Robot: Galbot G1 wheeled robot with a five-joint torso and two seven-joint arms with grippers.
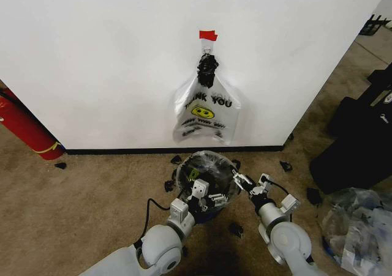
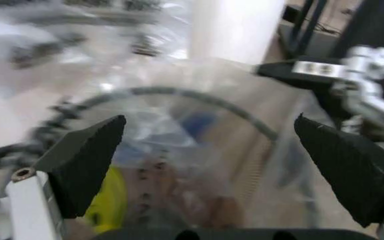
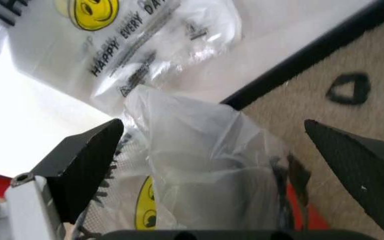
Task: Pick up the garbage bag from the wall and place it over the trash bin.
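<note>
The garbage bag (image 1: 206,167), thin and see-through, lies draped over the trash bin (image 3: 307,212) on the carpet at the foot of the wall. The bin's dark rim (image 2: 178,95) shows through the plastic, and a sliver of red body appears in the right wrist view. My left gripper (image 1: 207,193) is at the bin's near side, open, its fingers wide apart over the bag (image 2: 178,165). My right gripper (image 1: 250,181) hovers at the bin's right side, open, with a raised fold of the bag (image 3: 199,150) between its spread fingers.
A "THANK YOU" smiley bag (image 1: 205,108) hangs on the wall under red tape (image 1: 208,35), just above the bin. A red fire extinguisher (image 1: 24,129) leans at the left. Black bags (image 1: 361,141) and a heap of plastic wrap (image 1: 358,227) sit at the right. Black scraps (image 1: 236,229) dot the carpet.
</note>
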